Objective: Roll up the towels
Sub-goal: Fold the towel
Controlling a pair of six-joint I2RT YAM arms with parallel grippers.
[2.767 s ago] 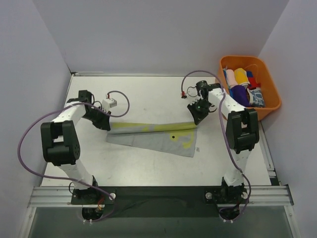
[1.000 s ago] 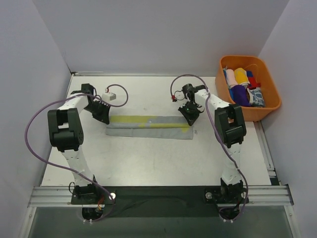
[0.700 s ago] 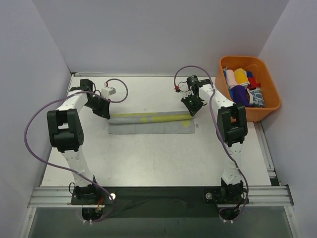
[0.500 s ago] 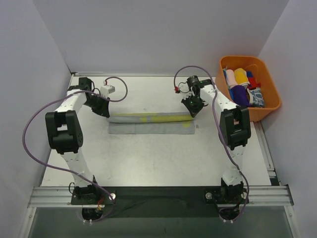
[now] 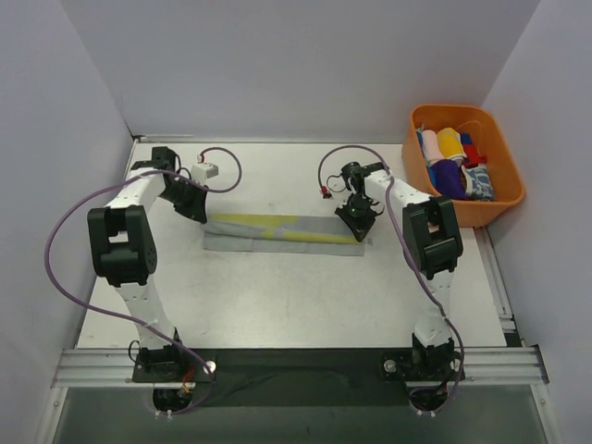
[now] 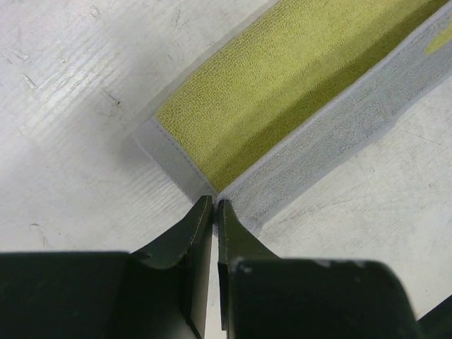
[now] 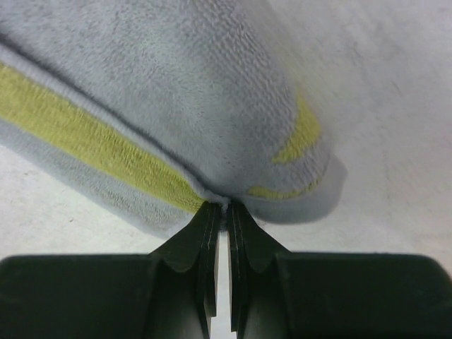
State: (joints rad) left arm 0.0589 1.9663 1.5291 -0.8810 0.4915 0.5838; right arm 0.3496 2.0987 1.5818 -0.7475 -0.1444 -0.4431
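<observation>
**Task status.** The yellow-green and grey towel (image 5: 277,231) lies on the counter (image 5: 277,305), being folded lengthwise into a narrow strip. It sits in the far half of the counter, about midway between the left and right edges. Its long side runs roughly parallel to the far edge, and its right end is slightly closer to the near edge. No part of the strip is coiled yet, so judge the fold as still being made and the roll as not begun. The orange basket (image 5: 486,211) at the far right corner holds several coloured cloths (image 5: 449,157). They appear to be rolled already, but you cannot confirm this from above.

**Left claw.** The left claw (image 6: 214,205) is at the left end of the strip. Its jaws are almost together, with only a thin slit between the tips, and they pinch the grey hem at the corner nearest the wrist camera. Treat this as a grip on the towel.

**Right claw.** The right claw (image 7: 226,206) is at the right end of the strip. Its jaws are pressed together on the folded edge, where the grey and yellow layers meet. The cloth bulges upward just beyond the tips.

**Remaining work.** Expect to roll the strip from one end to the other. Release of one end will probably be needed first.
</observation>
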